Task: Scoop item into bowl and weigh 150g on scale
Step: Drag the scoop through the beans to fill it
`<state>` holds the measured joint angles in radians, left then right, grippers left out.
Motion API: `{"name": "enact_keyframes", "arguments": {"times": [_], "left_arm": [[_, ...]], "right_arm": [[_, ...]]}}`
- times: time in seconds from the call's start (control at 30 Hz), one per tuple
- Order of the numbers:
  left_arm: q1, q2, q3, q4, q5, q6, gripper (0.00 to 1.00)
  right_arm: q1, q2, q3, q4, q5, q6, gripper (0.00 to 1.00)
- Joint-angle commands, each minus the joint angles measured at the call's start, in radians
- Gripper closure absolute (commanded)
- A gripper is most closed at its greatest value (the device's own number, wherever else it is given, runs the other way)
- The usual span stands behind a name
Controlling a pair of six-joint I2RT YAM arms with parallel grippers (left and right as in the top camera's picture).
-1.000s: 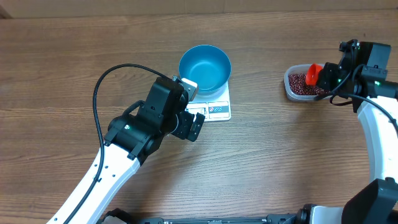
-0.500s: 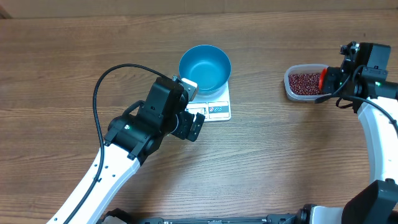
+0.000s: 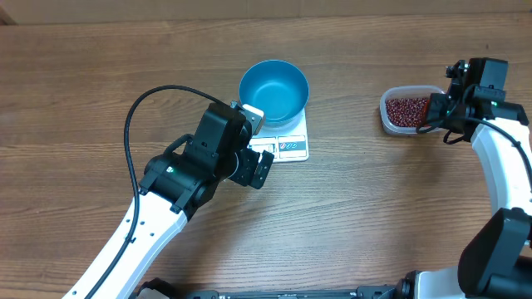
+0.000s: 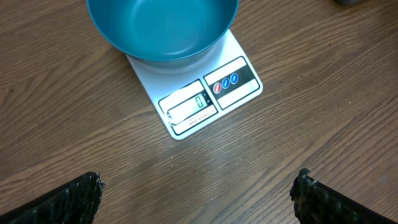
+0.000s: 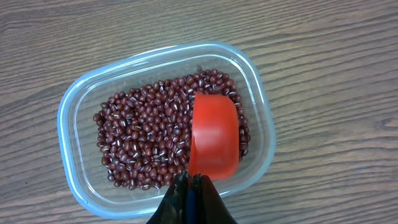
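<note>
While dark red beans (image 5: pixel 143 137) lie in a clear tub (image 5: pixel 67 112) near the table's (image 3: pixel 374 216) right edge, right fingers (image 5: pixel 169 208) clench a red scoop (image 5: pixel 214 140) over them. The blue bowl (image 4: pixel 161 25) sits on the white scale (image 4: pixel 208 99) mid-table, with the left fingers (image 4: pixel 68 199) spread empty just beside it.

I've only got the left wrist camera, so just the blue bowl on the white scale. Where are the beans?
Observer: In a clear plastic tub off to the right of the scale, not touching it.
Operator: Is the right arm over there?
Observer: Yes. The right arm reaches the tub, and its jaws are shut on a red scoop.
Operator: Is the scoop loaded?
Observer: The right wrist view shows it down over the beans at the tub's right end. I cannot tell whether it holds any.
</note>
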<state>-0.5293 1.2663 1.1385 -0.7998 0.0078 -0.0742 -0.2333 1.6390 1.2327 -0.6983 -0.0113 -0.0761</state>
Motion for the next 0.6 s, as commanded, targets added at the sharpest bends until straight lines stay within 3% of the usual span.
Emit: {"name": "enact_keyframes", "arguments": {"times": [0.0, 0.57], "left_arm": [[0.003, 0.005, -0.005, 0.0, 0.008, 0.015, 0.0], [0.003, 0.005, -0.005, 0.0, 0.008, 0.015, 0.0]], "right_arm": [[0.004, 0.034, 0.017, -0.002, -0.041, -0.005, 0.96], [0.002, 0.103, 0.017, 0.008, -0.296, -0.004, 0.96]]}}
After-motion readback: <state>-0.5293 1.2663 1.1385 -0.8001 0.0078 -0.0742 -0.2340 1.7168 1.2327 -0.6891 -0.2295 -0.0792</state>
